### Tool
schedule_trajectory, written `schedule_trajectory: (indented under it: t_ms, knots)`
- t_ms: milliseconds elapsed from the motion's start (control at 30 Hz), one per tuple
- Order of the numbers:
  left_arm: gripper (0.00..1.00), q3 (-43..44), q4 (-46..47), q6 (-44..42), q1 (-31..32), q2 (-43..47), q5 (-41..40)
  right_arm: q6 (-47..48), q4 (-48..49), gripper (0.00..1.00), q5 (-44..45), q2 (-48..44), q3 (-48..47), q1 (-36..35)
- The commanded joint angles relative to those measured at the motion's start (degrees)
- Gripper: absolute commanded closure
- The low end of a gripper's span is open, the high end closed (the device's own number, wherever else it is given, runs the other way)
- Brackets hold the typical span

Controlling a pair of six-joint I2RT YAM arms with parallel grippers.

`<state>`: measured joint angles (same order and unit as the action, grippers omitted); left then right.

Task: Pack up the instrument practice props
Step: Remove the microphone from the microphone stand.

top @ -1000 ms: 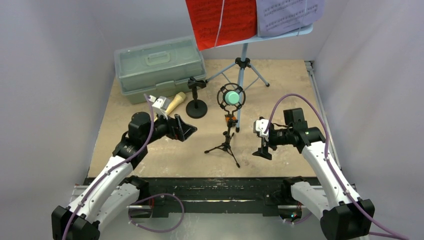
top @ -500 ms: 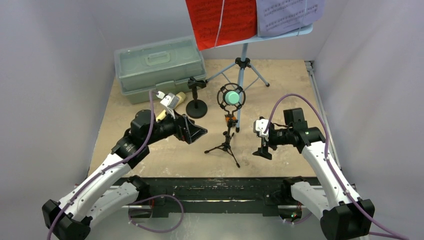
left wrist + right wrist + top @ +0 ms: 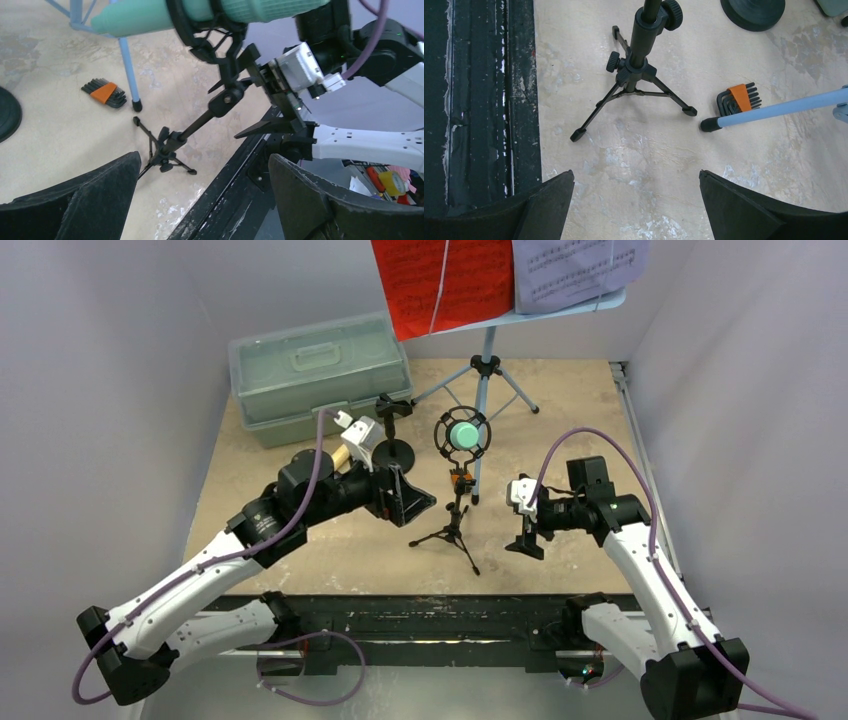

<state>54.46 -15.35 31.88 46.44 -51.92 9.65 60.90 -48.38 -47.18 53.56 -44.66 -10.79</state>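
Opening stage of packing, with nothing stowed so far. The pale green case (image 3: 315, 365) sits with its lid down at the far left of the tabletop (image 3: 570, 450), and every prop that can be seen is outside it. The teal microphone (image 3: 463, 434) rests in the ring of the black tripod holder (image 3: 452, 525) at mid-tabletop. The tan microphone (image 3: 341, 453) lies just in front of the case, partly hidden by the left arm and near the round-base holder (image 3: 396, 453). The light-blue music rack (image 3: 487, 350) stands at the rear on its tripod legs, carrying a red sheet (image 3: 440, 280) and a purple sheet (image 3: 575, 270); a white sheet cannot be made out with certainty. The left end effector (image 3: 405, 502) is spread wide and empty, just left of the tripod holder, with the teal microphone ahead of it in the wrist view. The right end effector (image 3: 527, 535) is likewise spread wide and empty, pointing down just right of the tripod's feet. A folded hex-key set (image 3: 739, 97) lies by 1 rack leg. Judged progress: 0 props packed — opening the case, then stowing 2 microphones, 2 holders, the sheets and the rack, all remain.
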Motion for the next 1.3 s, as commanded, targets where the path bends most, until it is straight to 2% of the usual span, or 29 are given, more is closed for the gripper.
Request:
schedule_trajectory:
  t_ms: [0, 433, 1267]
  knots:
    - [0.0, 5.52, -0.33, -1.04, 4.08, -1.03, -4.17, -0.26, 1.01, 0.01, 0.4, -0.47, 0.28, 0.36]
    - [0.0, 15.39, -2.92, -5.37, 11.66, -7.0, -9.47, -0.17, 0.83, 0.01, 0.33, -0.39, 0.28, 0.33]
    - [0.0, 19.11, -1.87, -5.94, 12.58, -10.53, -11.89, 0.13, 0.3, 0.01, -0.11, -0.39, 0.37, 0.38]
